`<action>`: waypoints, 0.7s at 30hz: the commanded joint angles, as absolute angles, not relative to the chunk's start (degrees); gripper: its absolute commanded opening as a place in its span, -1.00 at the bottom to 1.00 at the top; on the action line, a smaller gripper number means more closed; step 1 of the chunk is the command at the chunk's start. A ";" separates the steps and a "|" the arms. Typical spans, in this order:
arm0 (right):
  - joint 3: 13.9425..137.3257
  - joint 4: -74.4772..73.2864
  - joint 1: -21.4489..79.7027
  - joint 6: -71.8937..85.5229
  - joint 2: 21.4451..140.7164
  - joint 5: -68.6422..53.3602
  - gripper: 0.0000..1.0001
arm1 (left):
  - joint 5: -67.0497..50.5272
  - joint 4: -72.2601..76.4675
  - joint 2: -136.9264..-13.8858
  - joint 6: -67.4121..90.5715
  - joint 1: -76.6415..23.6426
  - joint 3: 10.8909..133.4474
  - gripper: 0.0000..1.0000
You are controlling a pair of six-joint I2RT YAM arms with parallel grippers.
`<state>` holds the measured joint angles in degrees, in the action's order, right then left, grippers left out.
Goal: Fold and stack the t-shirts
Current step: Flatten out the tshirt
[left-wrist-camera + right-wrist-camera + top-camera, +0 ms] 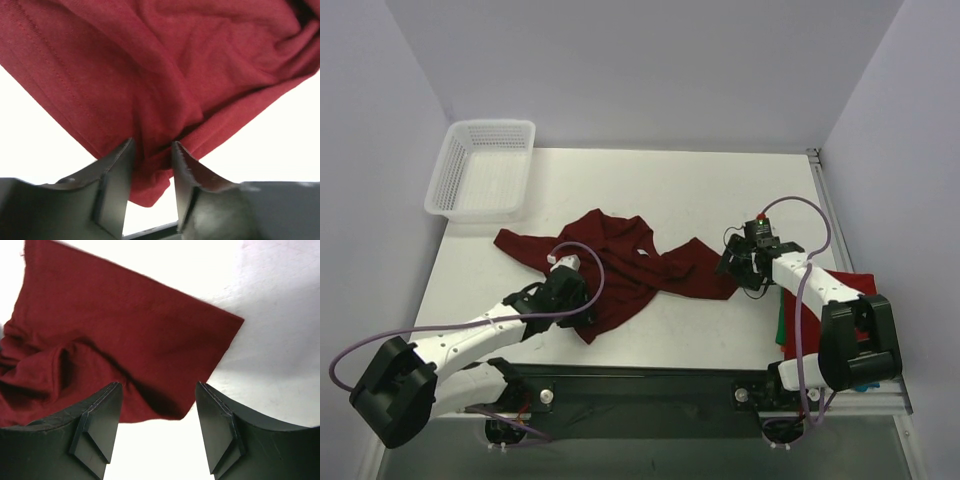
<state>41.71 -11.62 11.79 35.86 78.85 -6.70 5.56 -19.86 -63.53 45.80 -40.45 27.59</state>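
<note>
The dark maroon t-shirt (620, 265) lies crumpled across the middle of the table. My left gripper (586, 310) is at its near corner, and in the left wrist view the gripper (151, 145) is partly open around a bunched fold of the maroon cloth (150, 60). My right gripper (732, 268) hovers at the shirt's right end. In the right wrist view it (159, 385) is open and empty, with a corner of the maroon cloth (110, 335) just beyond its fingertips. The brighter red t-shirt (850, 285) and a strip of the green t-shirt (781, 325) lie under the right arm.
A white mesh basket (480, 170) stands at the table's far left corner. The table's right edge rail (825, 200) runs close to the right arm. The arm bases sit on a dark bar (640, 385) along the near edge.
</note>
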 commanded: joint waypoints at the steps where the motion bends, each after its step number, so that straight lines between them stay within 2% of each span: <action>1: 40.87 -10.73 10.64 35.33 79.89 -7.73 0.20 | 3.78 -17.58 -60.91 45.09 -40.61 27.42 -0.03; 6: 40.08 -10.20 9.58 35.16 80.24 -7.82 0.20 | 2.29 -17.23 -58.97 45.09 -40.61 26.20 -0.03; 12: 39.99 -9.49 8.88 35.42 82.08 -7.65 0.20 | 0.62 -15.82 -59.68 45.61 -40.61 24.35 -0.19; 14: 40.08 -9.32 8.70 35.59 82.79 -7.65 0.20 | 0.09 -15.03 -59.33 45.79 -40.61 23.47 -0.19; 16: 40.34 -9.14 8.61 35.68 83.93 -7.47 0.19 | 0.00 -14.77 -58.80 45.97 -40.61 23.12 -0.07; 21: 40.17 -7.74 8.61 36.38 86.30 -8.26 0.17 | 0.00 -14.06 -58.27 45.79 -40.61 22.59 -0.15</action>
<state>40.49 -7.55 8.97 35.94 84.05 -7.86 0.78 -16.84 -59.11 46.06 -40.45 22.90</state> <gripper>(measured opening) 0.589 0.441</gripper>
